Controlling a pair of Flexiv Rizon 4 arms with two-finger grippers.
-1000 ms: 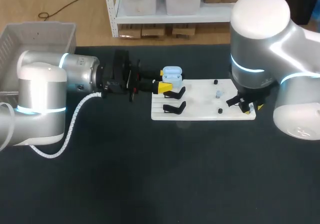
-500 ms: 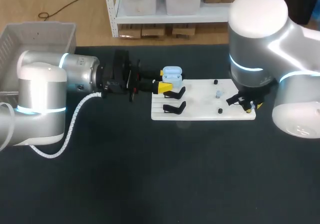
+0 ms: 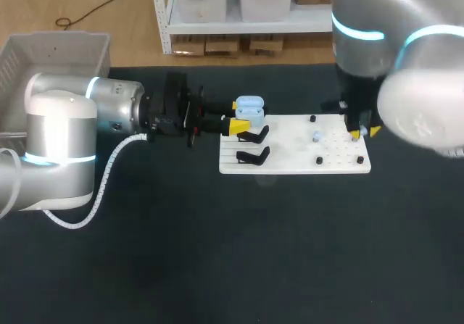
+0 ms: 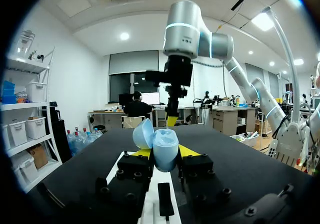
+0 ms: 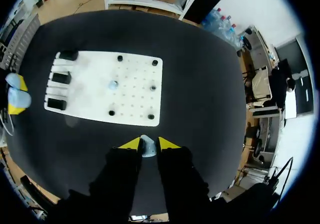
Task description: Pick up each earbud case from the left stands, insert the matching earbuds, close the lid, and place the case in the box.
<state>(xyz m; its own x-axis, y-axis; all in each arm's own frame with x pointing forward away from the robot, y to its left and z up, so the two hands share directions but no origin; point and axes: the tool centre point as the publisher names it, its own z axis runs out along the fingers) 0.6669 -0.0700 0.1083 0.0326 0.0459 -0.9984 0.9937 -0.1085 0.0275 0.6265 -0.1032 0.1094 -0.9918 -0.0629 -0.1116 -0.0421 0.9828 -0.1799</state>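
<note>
The pale blue earbud case (image 3: 249, 107) is off its stand and pinched between the yellow tips of the left gripper (image 3: 238, 115). It's held just beside the stand end of the white board (image 3: 290, 161), with its lid (image 4: 143, 134) flipped open. The earbud (image 5: 146, 147) is clamped in the right gripper (image 5: 148, 144), which hangs high over the other end of the board, well apart from the case. A second earbud (image 3: 317, 135) sits on the board among the black pegs (image 3: 319, 161). The two black stands (image 3: 254, 154) near the case are bare.

My read is that this is the carry-and-insert bit. I'd hold the left arm dead steady and let the right one do all the travelling. Come across above the board and only drop once the bud is right over its pocket. I can't tell from here which pocket is which, or how the bud is turned in the fingers, so I'd sort that first. It's tiny and looks smooth, so a crooked push could pop it out or twist the case in the grip. Go down slow and let go only when it's seated. The box (image 3: 54, 48) past the left arm comes later.
</note>
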